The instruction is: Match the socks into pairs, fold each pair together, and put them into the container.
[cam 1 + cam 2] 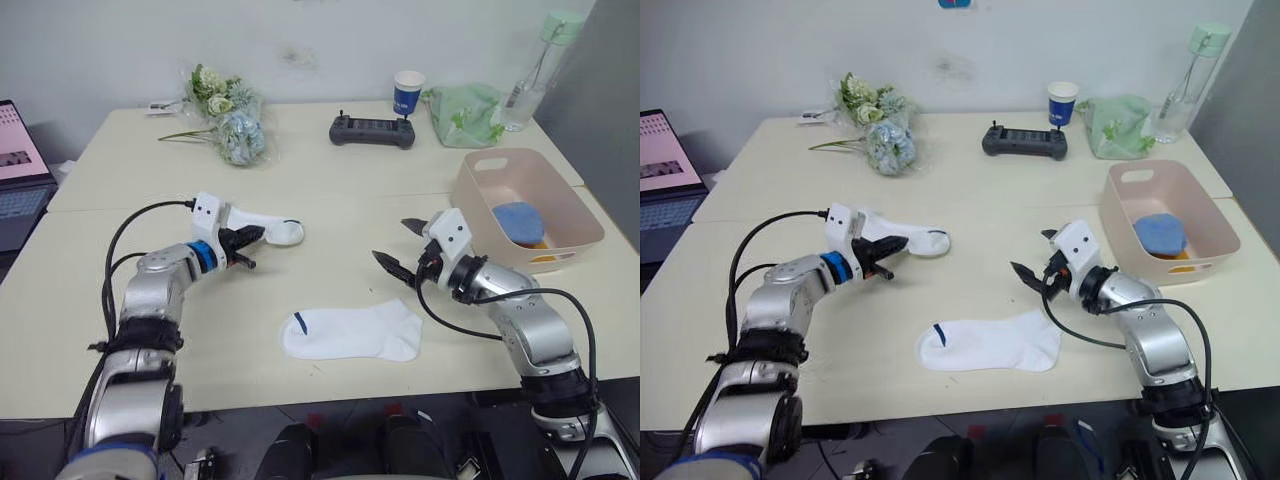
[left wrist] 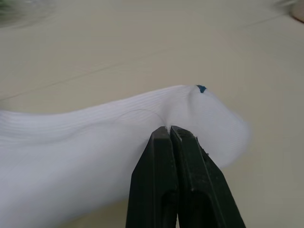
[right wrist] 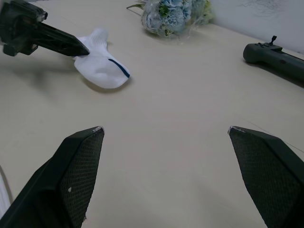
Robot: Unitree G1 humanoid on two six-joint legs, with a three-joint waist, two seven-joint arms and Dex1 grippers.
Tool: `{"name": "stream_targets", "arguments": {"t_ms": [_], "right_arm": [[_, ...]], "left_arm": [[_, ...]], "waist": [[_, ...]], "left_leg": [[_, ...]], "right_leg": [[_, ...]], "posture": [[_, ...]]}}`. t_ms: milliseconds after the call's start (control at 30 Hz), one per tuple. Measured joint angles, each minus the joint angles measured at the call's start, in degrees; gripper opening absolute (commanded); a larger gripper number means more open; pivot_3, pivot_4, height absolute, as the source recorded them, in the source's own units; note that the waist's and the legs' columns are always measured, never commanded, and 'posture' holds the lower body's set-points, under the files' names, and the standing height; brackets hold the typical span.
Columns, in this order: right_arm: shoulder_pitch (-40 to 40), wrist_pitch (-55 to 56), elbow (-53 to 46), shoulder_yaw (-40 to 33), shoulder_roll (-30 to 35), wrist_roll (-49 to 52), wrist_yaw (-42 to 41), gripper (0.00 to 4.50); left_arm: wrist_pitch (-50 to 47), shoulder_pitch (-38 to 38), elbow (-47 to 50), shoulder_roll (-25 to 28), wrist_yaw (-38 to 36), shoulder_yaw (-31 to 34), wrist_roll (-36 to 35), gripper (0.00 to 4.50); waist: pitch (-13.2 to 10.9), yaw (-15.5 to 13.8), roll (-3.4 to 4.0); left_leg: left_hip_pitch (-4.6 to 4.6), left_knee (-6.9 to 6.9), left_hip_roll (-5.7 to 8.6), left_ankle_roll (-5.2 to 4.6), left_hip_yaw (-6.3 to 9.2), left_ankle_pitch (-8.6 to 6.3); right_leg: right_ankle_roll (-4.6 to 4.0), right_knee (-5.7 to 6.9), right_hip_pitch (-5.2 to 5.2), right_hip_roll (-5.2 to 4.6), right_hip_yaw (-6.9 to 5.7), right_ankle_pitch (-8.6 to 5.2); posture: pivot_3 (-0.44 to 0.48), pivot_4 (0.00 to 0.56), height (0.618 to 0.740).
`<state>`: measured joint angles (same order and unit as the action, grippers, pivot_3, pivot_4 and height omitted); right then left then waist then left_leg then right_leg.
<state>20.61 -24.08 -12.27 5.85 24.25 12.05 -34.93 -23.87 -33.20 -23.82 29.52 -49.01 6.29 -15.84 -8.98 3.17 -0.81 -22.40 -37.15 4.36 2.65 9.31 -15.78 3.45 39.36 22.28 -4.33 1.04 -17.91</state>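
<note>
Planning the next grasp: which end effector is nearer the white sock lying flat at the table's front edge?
Right. The right end effector hangs open just beside the flat white sock; the left end effector, farther off, pinches the other white sock.

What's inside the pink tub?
Inside the pink tub sits a folded light blue sock bundle, with a bit of mustard-yellow beside it. The tub's near wall hides the rest of the bottom.

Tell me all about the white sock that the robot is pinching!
The white sock is a short ankle sock of soft ribbed knit with a small dark blue mark near one end. It lies on the beige table, a little bunched up. The left gripper is shut on its edge. A second white sock lies apart from it, nearer the robot.
</note>
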Motion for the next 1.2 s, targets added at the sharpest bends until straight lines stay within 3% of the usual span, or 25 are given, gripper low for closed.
{"name": "stream_targets", "arguments": {"t_ms": [200,333,500,633,733,933,1000,1200], "right_arm": [[-1.5,0.0,-0.4,-0.2,1.0,-0.1,0.0,4.5],[-1.5,0.0,-0.4,-1.5,2.2,0.2,-0.1,4.5],[-1.9,-0.1,-0.5,-3.6,6.3,0.9,-2.3,4.5],[-2.5,-0.4,-0.6,-4.4,7.1,2.0,-3.7,4.5],[-2.6,-0.5,-0.6,-4.4,7.1,2.6,-4.3,4.5],[-3.6,-1.2,-0.8,-3.7,6.6,2.7,-4.5,4.5],[-4.3,-1.9,-1.7,-3.2,6.7,2.8,-5.1,4.5],[-6.8,-4.3,-3.8,-0.9,7.3,2.7,-6.3,4.5]], "left_arm": [[-11.3,4.9,18.0,-2.9,0.3,-5.0,-3.2,0.03],[-16.5,5.3,25.1,-10.3,4.7,-8.8,-5.1,0.03],[-18.9,7.9,30.1,-10.7,7.1,-14.9,-3.8,0.03],[-17.0,11.2,29.8,-9.7,7.5,-18.4,-1.1,0.89],[-16.7,11.9,31.0,-6.7,5.5,-17.7,-2.0,1.89],[-16.3,12.9,31.9,1.1,0.5,-11.2,-5.7,3.89],[-12.4,11.1,27.4,1.7,0.9,-8.5,-5.3,4.47],[0.3,1.1,7.7,-0.1,4.4,-7.1,1.1,4.47]], "waist": [[0.0,-0.7,0.0],[0.0,-0.9,-0.01],[0.0,-0.4,0.02],[0.0,-0.4,0.02],[0.0,-0.5,0.02],[0.0,-0.5,0.02],[0.0,-0.9,0.04],[0.0,-1.8,0.02]], "left_leg": [[-0.04,-0.07,0.03,0.0,-0.02,0.0],[-0.04,-0.12,0.02,0.0,-0.06,0.0],[0.05,0.0,-0.03,0.0,-0.13,0.0],[0.03,-0.02,-0.03,0.0,-0.12,0.0],[0.03,-0.02,-0.03,0.0,-0.11,0.0],[0.03,0.0,-0.04,0.0,-0.09,0.0],[0.03,-0.03,-0.03,0.0,-0.08,0.0],[-0.02,-0.13,0.09,0.0,-0.03,0.0]], "right_leg": [[0.0,-0.05,-0.05,-0.01,0.0,0.0],[0.0,-0.03,-0.07,0.0,0.0,0.0],[0.0,-0.01,-0.07,0.03,0.06,0.0],[0.0,-0.01,-0.07,0.03,0.06,0.0],[0.0,-0.02,-0.08,0.02,0.05,0.0],[0.0,-0.04,-0.07,0.02,0.04,0.0],[0.0,-0.08,-0.09,0.01,0.01,0.0],[0.02,-0.27,-0.22,-0.05,-0.08,0.02]], "posture": [[0.0,0.15,0.74],[0.0,0.15,0.74],[0.0,0.15,0.74],[0.0,0.15,0.74],[0.0,0.15,0.74],[0.0,0.15,0.74],[0.0,0.15,0.74],[0.0,0.15,0.74]]}}
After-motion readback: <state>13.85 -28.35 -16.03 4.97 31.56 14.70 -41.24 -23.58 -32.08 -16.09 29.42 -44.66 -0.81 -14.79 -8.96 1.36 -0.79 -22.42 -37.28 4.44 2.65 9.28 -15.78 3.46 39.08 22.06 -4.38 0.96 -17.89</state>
